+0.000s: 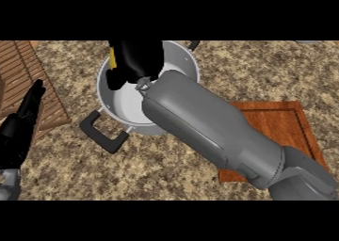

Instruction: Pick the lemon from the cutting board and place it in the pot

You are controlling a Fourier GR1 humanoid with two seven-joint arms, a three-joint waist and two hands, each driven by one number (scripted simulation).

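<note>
Looking down at the granite counter (270, 70) from near to far: the left hand (16, 136) sits at the near left edge, fingers straight and pointing up, holding nothing, just resting partly over the slatted wooden board (19, 70) that runs along the left side.

On the near right, the grey right forearm (214, 127) comes in from the lower right corner and runs diagonally up and left. It crosses over the reddish cutting board (290, 122), which lies on the counter at the right, and covers that board's left part. No lemon is visible on whatever part of the cutting board still shows.

Further back, near the middle, is the pot (113, 101), silver with a pale inside. One black handle sticks out toward the near left, and a bit of the other one peeks out at the far right of the rim. The forearm covers the pot's right side.

Farthest up, the right hand (134, 61) hangs over the pot's far part, black fingers curled downward. There's a thin strip of yellow at the hand's left edge, so that's the lemon (112, 61), gripped in the curled fingers and mostly hidden by them. It sits above the pot's opening, toward the far left rim.
</note>
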